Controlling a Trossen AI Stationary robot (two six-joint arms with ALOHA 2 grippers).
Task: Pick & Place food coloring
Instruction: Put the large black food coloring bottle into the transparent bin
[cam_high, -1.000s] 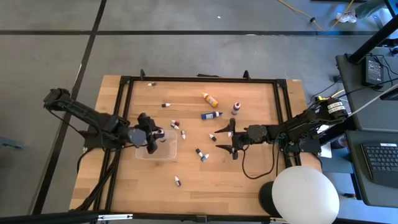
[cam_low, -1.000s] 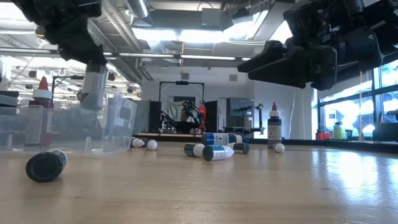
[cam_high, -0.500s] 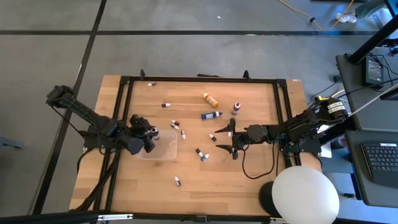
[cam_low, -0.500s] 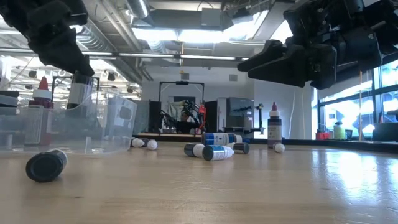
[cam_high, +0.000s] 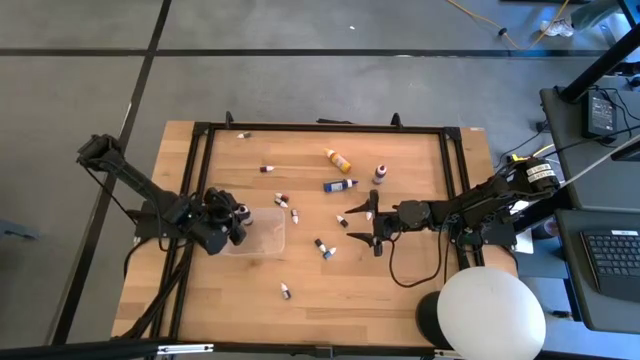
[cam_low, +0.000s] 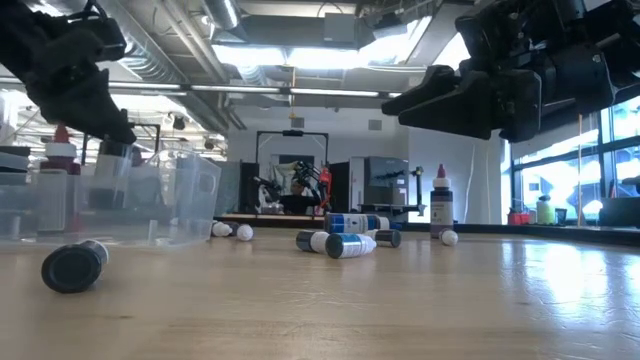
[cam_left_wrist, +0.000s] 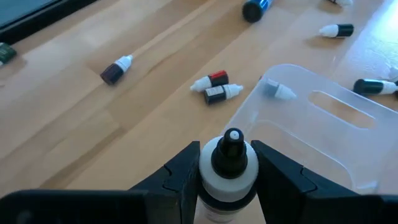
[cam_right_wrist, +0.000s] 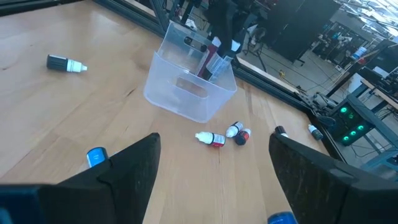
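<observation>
While the right hand gapes empty, the left hand pinches a white-capped bottle.

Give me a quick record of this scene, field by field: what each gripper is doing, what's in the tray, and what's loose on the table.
left gripper: shut on a bottle with a dark tip, at the clear tray
right gripper: open, holding nothing, above mid-table
tray contents: one red-tipped bottle standing inside
table: many small dropper bottles lying loose
larger bottles: orange-yellow bottle, blue bottle, both lying down
</observation>
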